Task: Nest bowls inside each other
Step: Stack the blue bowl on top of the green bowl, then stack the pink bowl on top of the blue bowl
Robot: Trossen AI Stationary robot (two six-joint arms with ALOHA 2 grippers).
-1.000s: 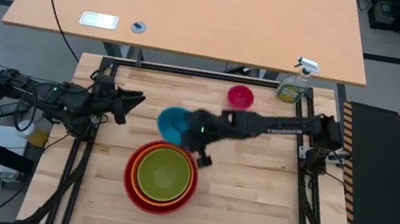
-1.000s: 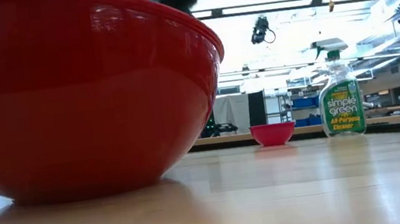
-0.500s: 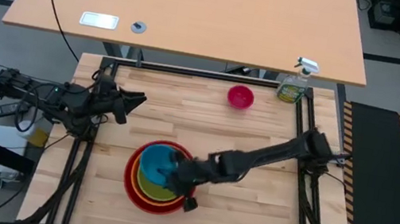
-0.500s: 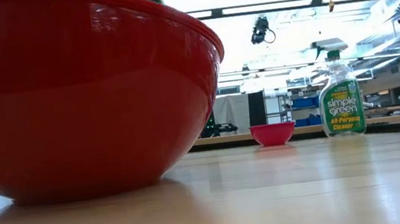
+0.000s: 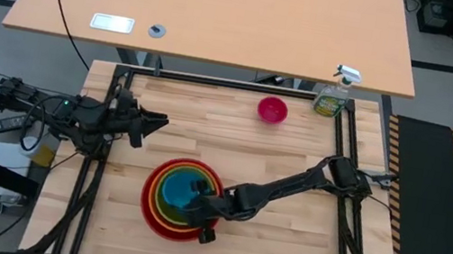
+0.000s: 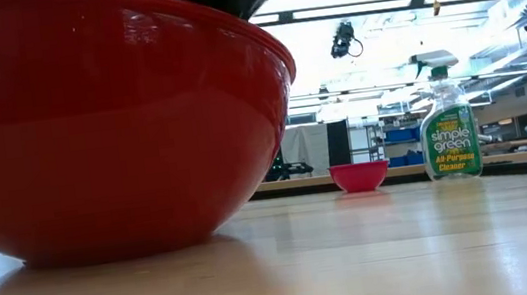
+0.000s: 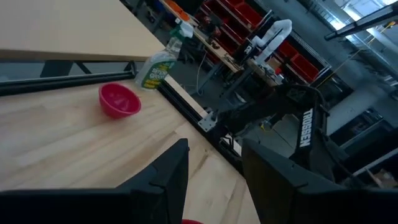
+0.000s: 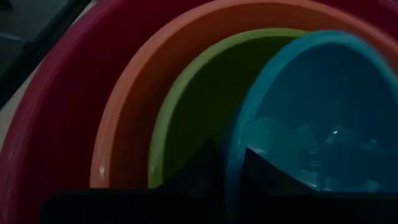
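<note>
1. High view: I see the blue bowl (image 5: 181,192) in the green bowl (image 5: 164,199), orange bowl (image 5: 156,181) and red bowl (image 5: 146,209); the right gripper (image 5: 199,203) is at its rim. The pink bowl (image 5: 272,110) sits far off near the bottle (image 5: 333,97). The left gripper (image 5: 155,120) waits, fingers part open.
2. Low view: the red bowl (image 6: 110,126) fills my near side.
3. Left wrist view: fingers apart, holding nothing.
4. Right wrist view: narrow fingers (image 8: 202,165) straddle the blue bowl's (image 8: 317,118) rim.

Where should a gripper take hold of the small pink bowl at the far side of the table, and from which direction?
Grip the pink bowl by its rim, coming from straight above, one finger inside and one outside the wall. It stands upright and open, and its curved, glossy wall would probably slip in a side grasp. The spray bottle stands apart beside it, so the rim facing away from the bottle seems safest.
</note>
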